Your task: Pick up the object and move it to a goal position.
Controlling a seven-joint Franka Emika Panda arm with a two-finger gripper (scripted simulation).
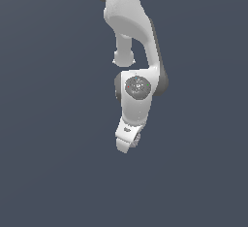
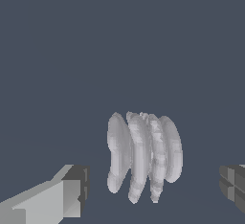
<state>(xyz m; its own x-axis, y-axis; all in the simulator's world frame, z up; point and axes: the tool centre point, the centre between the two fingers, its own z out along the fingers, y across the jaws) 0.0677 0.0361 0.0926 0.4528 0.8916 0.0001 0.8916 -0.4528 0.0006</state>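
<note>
Straddling the ribbed grey object [image 2: 143, 157], the hand [image 2: 155, 189] gapes, untouching.

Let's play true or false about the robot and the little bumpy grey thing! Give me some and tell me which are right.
1. The object has bumpy ridges. True.
2. The gripper is squeezing the object tight. False: its fingers stand wide apart, with gaps on both sides of the object.
3. The object sits between the two fingers in the wrist view. True.
4. The object is bright red. False: it is light grey.
5. The arm is white. True.
</note>
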